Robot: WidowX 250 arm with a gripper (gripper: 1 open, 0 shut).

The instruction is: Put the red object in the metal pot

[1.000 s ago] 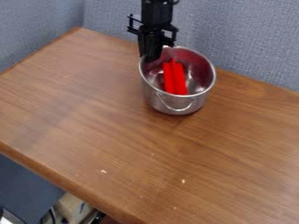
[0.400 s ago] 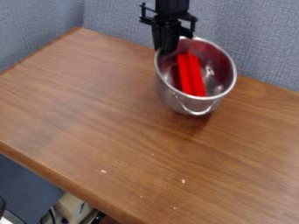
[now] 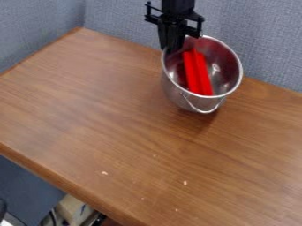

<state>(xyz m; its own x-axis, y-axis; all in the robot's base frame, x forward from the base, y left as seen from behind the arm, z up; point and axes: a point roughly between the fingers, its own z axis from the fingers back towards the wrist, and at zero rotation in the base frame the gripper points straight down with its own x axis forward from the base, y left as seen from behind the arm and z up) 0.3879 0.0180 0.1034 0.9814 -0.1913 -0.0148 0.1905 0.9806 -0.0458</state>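
Observation:
The metal pot (image 3: pixel 228 81) hangs tilted over the far right part of the wooden table, its thin handle (image 3: pixel 203 109) facing the camera. The red object (image 3: pixel 196 73) lies inside the pot, leaning along its bottom. My gripper (image 3: pixel 177 46) points straight down and is shut on the pot's far-left rim. Its fingertips are partly hidden by the rim.
The brown wooden table (image 3: pixel 94 115) stretches left and forward of the pot. A grey-blue wall (image 3: pixel 71 13) stands close behind the arm. The table's front edge (image 3: pixel 48 177) drops off to the floor at the lower left.
The pot, with the red object inside, has moved to the right and risen a little, carried along by my shut gripper on its rim.

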